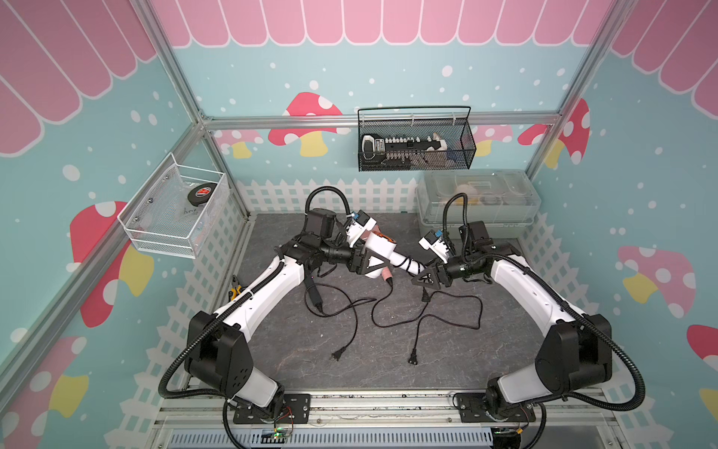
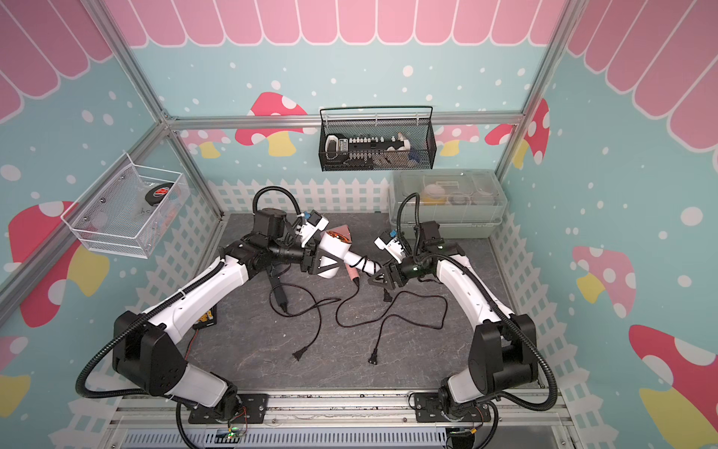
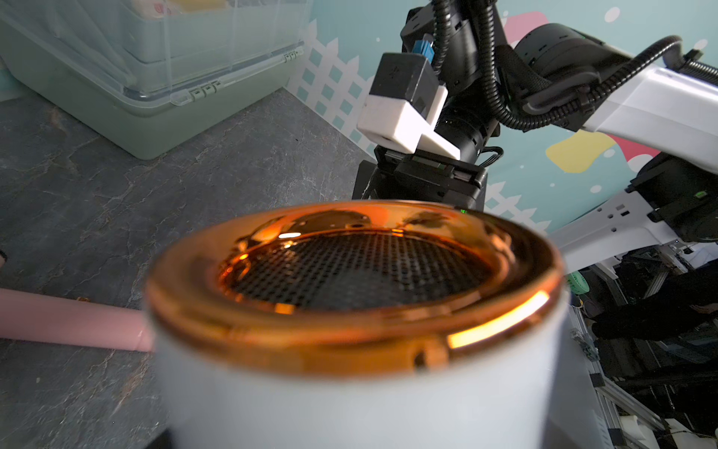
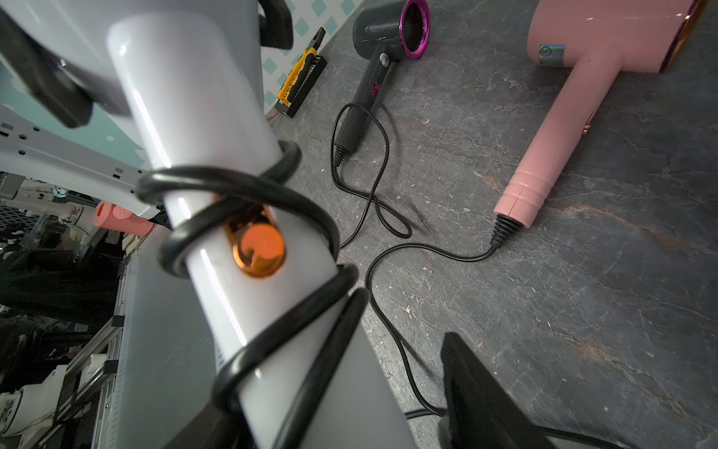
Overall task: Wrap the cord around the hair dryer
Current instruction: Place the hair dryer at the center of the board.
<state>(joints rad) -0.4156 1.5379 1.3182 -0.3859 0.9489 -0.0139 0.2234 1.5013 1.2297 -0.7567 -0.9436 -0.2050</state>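
Right wrist view showed the cord (image 4: 248, 186) coiled in several black turns round the handle of the hair dryer (image 4: 182, 97); in both top views it hung above the table (image 1: 295, 357), barrel clamped in the left gripper (image 1: 375, 264); the right gripper (image 1: 421, 279) sat at the handle's end, grip impossible to tell; a pink dryer (image 4: 582, 97) and a black dryer (image 4: 375, 70) lay on the table.

Three hair dryers (image 4: 186, 116) (image 4: 582, 97) (image 4: 377, 31), three cords (image 4: 241, 186) (image 4: 427, 248) (image 4: 373, 186), two wire baskets (image 1: 163, 210) (image 1: 458, 155), one clear storage box (image 1: 466, 227), two arms (image 1: 268, 287) (image 1: 520, 287).
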